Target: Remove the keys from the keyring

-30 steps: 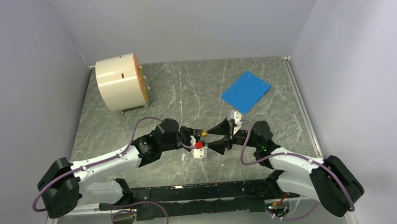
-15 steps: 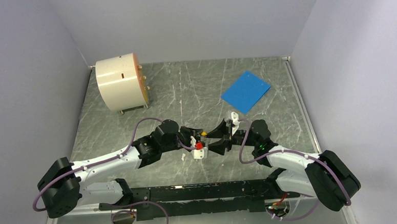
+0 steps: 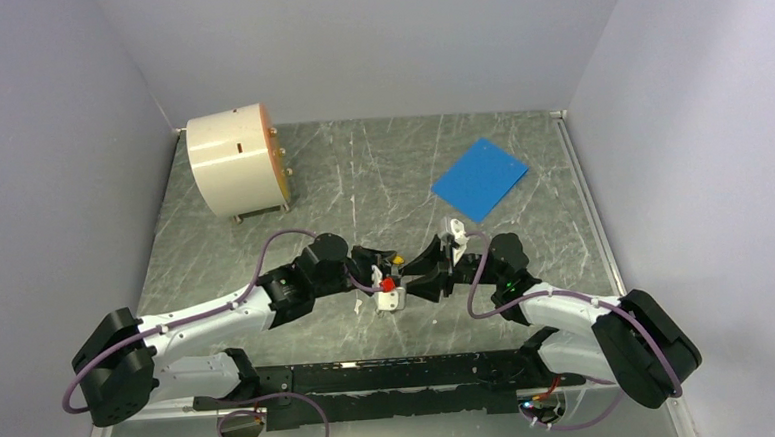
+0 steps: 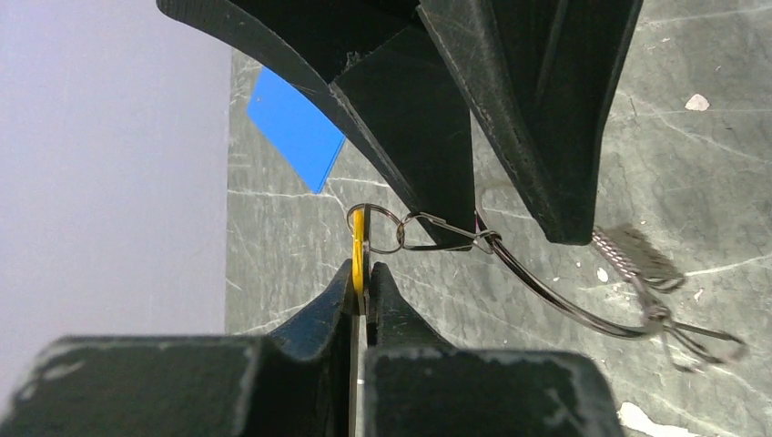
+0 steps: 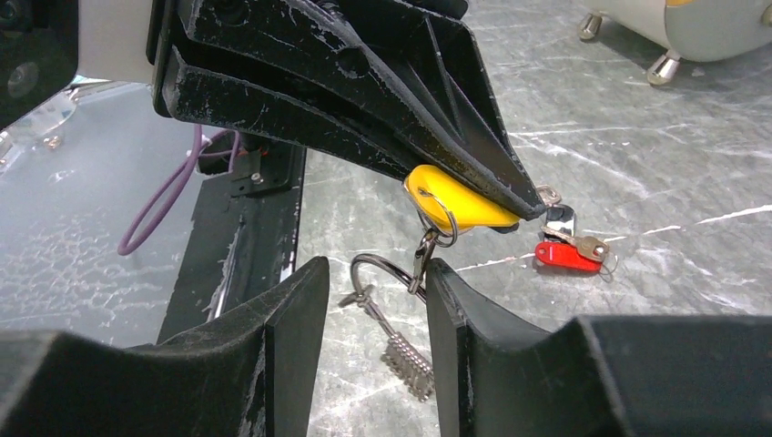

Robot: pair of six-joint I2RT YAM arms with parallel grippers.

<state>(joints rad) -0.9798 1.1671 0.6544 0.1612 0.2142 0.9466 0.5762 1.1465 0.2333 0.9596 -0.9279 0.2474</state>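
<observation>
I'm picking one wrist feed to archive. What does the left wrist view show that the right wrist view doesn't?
Only the left wrist view: the blue sheet on the table, and the left gripper seen from behind, shut on the edge-on yellow-tagged key. Only the right wrist view: the red-tagged key lying on the table, a purple cable, and the cream drum with its feet. Both: the yellow tag held by the left gripper, the keyring hanging from it, and the right gripper open on either side of the ring's clasp.

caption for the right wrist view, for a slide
Left claw pinches the yellow tag; open right claw straddles the keyring hanging below it.
</observation>
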